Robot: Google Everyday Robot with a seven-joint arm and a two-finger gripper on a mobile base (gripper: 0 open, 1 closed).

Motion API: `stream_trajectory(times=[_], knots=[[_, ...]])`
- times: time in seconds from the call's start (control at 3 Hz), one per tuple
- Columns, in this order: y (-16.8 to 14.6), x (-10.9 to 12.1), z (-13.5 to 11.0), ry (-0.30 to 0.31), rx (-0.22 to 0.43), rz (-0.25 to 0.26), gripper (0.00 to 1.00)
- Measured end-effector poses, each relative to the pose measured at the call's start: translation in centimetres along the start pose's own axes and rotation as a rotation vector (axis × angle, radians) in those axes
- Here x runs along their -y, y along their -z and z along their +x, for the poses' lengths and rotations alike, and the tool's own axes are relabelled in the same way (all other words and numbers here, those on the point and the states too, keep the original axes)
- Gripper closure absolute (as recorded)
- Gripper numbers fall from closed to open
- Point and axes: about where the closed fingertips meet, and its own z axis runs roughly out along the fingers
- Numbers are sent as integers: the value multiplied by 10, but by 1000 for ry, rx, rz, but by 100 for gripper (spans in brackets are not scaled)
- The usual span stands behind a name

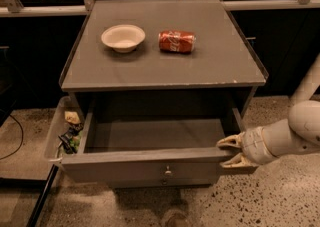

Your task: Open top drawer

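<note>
The top drawer (145,163) of the grey cabinet stands pulled far out, its inside bare. Its flat front panel carries a small round metal knob (168,171) at the centre. My gripper (231,151) comes in from the right on a white arm and sits at the drawer's front right corner. One fingertip (227,142) lies over the top edge of the front panel and the other lies lower, against the panel's right end. A lower drawer shows only as a thin strip under the open one.
A white bowl (123,37) and a red soda can (176,41) lying on its side rest on the cabinet top (165,66). A tray with small clutter (67,133) hangs at the cabinet's left side. Speckled floor lies in front; a pale rail runs behind.
</note>
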Motion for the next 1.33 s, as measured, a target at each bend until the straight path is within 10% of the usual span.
stream_trajectory(times=[0.33, 1.33], knots=[[5, -14, 4, -16, 6, 9, 100], [5, -14, 3, -16, 6, 9, 36]])
